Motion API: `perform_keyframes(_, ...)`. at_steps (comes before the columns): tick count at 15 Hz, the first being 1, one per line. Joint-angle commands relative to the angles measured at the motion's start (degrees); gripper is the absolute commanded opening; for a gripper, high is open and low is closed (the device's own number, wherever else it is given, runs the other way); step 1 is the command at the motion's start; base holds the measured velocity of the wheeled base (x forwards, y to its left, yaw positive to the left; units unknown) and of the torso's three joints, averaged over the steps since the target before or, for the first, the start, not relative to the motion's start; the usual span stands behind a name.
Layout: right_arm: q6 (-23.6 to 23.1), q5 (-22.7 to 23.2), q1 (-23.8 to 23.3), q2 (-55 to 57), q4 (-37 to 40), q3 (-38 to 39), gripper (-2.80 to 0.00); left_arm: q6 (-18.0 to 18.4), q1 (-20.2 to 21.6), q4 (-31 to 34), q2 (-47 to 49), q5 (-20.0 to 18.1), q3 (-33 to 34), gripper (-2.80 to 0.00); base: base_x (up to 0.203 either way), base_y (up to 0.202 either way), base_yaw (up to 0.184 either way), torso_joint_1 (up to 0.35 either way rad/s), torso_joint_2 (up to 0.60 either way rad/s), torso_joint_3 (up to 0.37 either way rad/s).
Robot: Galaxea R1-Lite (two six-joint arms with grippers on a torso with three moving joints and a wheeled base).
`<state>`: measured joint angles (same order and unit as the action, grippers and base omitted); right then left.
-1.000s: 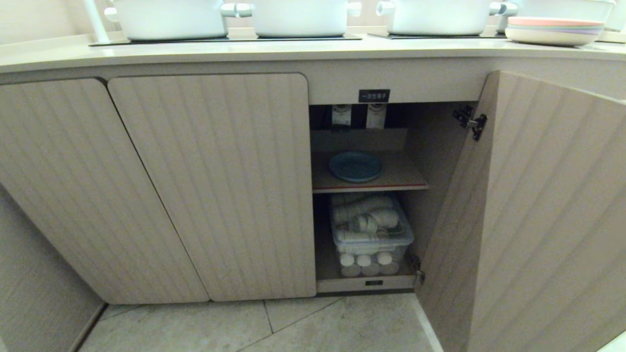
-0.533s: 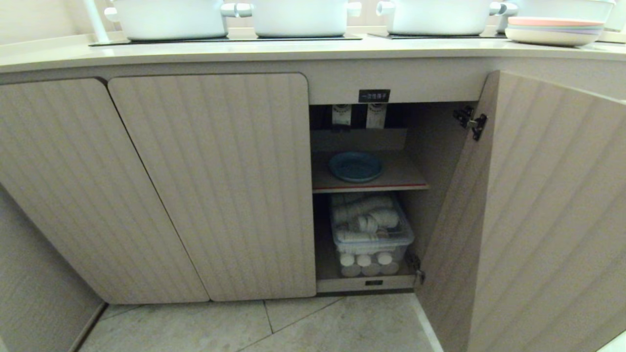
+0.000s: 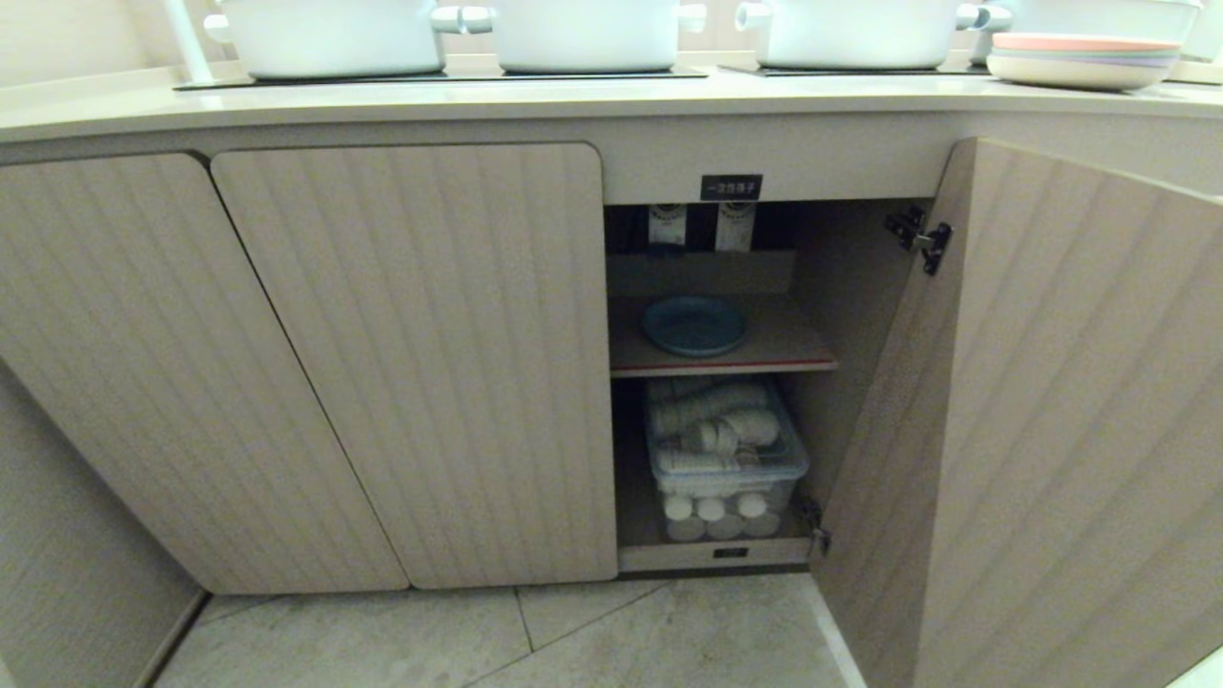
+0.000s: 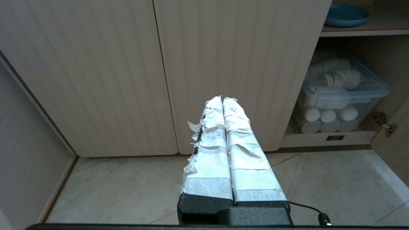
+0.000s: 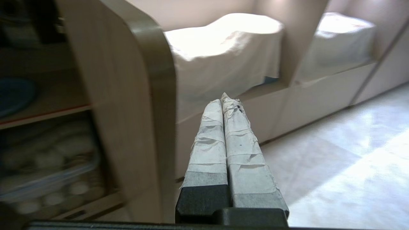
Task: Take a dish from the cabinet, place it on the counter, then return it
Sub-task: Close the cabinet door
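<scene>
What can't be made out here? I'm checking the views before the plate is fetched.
- Head view: small black label, its white characters too small to read.
- Head view: round white pots cut off by the top edge.
- Right wrist view: round light-blue plate blurred, partly cut off.

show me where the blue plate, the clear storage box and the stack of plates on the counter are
blue plate (image 3: 695, 325), head view, its middle.
clear storage box (image 3: 728, 465), head view, its front rim.
stack of plates (image 3: 1080, 59), head view, its side.

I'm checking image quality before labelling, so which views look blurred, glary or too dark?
Right wrist view: the open cabinet door and shelves are blurred, and the white cloth glares. Head view: sharp, but the cabinet interior sits in shadow. Left wrist view: evenly lit, the dish clear.
</scene>
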<state>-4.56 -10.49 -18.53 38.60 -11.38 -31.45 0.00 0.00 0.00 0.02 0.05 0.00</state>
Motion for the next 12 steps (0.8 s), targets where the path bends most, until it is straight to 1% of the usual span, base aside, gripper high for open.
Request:
perform_keyframes(1, 1.33, 2.16, 0.74, 1.36, -0.76, 0.00, -2.80, 0.00, 0.00, 0.00, -0.02, -0.03, 0.00, -2.80, 0.000, 0.000, 0.000, 0.000, 0.00, 0.000)
perform_keyframes(2, 1.64, 3.43, 0.85, 1.47, -2.03, 0.06, -2.80, 0.00, 0.00, 0.00, -0.02, -0.02, 0.00, -2.80, 0.000, 0.000, 0.000, 0.000, 0.00, 0.000)
perform_keyframes(4, 1.77, 4.29, 1.91, 1.65, -2.93, 0.23, -2.80, 0.00, 0.00, 0.00, -0.02, -0.05, 0.00, -2.80, 0.000, 0.000, 0.000, 0.000, 0.00, 0.000)
perform_keyframes(6, 1.83, 4.56, 4.21, 1.65, -3.29, 0.68, -2.80, 0.00, 0.00, 0.00, -0.02, 0.04, 0.00, -2.80, 0.000, 0.000, 0.000, 0.000, 0.00, 0.000)
perform_keyframes(8, 1.83, 4.69, 4.65, 1.57, -3.82, 0.87, -2.80, 0.00, 0.00, 0.00, -0.02, -0.04, 0.00, -2.80, 0.000, 0.000, 0.000, 0.000, 0.00, 0.000)
perform_keyframes(10, 2.93, 4.60, 4.88, 1.63, -3.82, 1.12, -2.80, 0.00, 0.00, 0.00, -0.02, 0.04, 0.00, -2.80, 0.000, 0.000, 0.000, 0.000, 0.00, 0.000)
perform_keyframes(12, 3.06, 4.60, 6.65, 1.74, -3.86, 1.09, -2.80, 0.00, 0.00, 0.00, -0.02, 0.04, 0.00, -2.80, 0.000, 0.000, 0.000, 0.000, 0.00, 0.000)
